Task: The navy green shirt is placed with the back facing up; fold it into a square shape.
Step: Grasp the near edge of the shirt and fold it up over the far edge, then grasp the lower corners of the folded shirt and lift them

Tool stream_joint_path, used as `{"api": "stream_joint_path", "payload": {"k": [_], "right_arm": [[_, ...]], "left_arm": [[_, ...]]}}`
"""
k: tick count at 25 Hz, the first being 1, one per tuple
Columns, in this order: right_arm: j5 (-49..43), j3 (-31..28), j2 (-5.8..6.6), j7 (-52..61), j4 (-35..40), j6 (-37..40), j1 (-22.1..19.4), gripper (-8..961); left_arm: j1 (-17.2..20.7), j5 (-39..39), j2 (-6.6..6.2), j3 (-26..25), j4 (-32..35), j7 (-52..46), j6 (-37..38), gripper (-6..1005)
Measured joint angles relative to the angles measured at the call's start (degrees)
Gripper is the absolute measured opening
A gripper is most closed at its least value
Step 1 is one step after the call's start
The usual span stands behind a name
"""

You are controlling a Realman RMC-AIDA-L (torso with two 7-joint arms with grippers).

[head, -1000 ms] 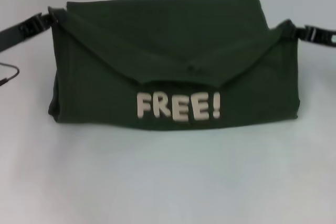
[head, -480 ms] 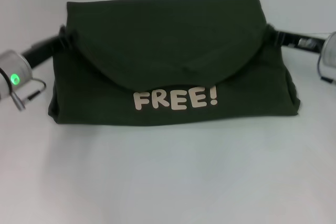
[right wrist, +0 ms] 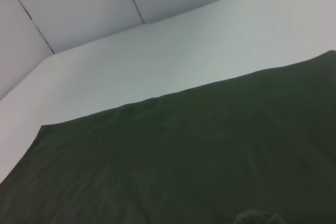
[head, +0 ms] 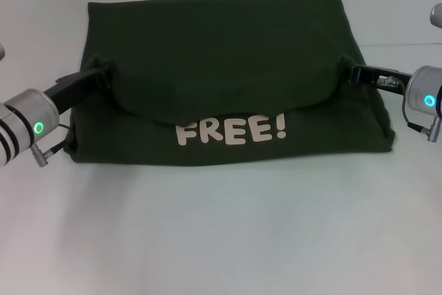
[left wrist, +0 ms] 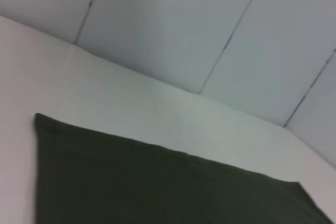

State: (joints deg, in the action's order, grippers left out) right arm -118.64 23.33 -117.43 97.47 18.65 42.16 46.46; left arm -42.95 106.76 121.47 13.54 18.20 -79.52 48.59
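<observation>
My left gripper (head: pixel 99 74) & right gripper (head: pixel 347 72) each pinch a side of the navy green shirt (head: pixel 228 46), drawing its top flap fwd toward the "FREE!" lettering (head: pixel 231 131) to make the fold.

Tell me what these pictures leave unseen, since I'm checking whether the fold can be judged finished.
- Left gripper: in the head view its fingertips are buried in the navy green shirt, so its grip is unclear.
- Right gripper: the same at the other side.
- Neither wrist view shows its own fingers.
- Sleeves and layers underneath: hidden by the folded top flap.
- "FREE!" lettering: flap edge may cover anything printed above.
</observation>
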Motion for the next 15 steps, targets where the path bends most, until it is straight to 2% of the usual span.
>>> {"api": "stream_joint_path", "payload": {"k": [2,9,14,15], "right_arm": [[0.2,0.0,0.00,0.0,0.2,0.1,-0.2,138],[0.2,0.3,0.01,-0.4,4.3,3.7,-1.7,148],[2.5,0.0,0.51,0.0,8.9,8.8,-3.7,262],[3.3,0.1,0.82,0.0,9.5,9.9,-4.2,284]], "left_arm": [[0.4,0.4,-0.08,0.1,0.3,-0.7,2.4,20],[2.8,0.5,-0.14,0.4,3.4,-5.0,7.2,146],[7.1,-3.8,-0.10,0.2,9.2,-10.2,13.8,229],[9.1,-6.3,-0.26,0.2,10.1,-10.8,17.4,246]]}}
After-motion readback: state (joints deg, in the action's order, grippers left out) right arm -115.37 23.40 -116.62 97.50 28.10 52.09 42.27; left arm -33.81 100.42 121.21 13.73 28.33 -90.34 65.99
